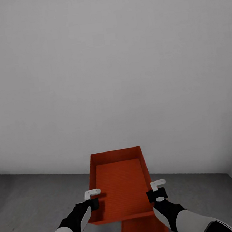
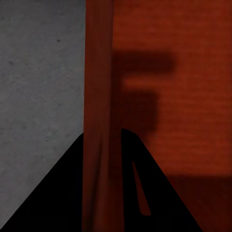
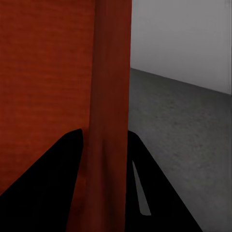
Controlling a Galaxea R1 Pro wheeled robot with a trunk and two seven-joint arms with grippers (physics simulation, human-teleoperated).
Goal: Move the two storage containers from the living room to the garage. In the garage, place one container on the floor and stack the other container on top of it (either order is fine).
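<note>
Mottled grey concrete floor (image 1: 31, 197); both claws, left (image 1: 92, 199) and right (image 1: 157, 189), clamp the ribbed orange-red bin's (image 1: 120, 187) side walls.

No readable text, label, brand, number or sign anywhere (plain surfaces throughout).

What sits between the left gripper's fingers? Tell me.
The left wall of the held storage container: in the left wrist view the orange-red wall runs between the dark fingers.
</note>
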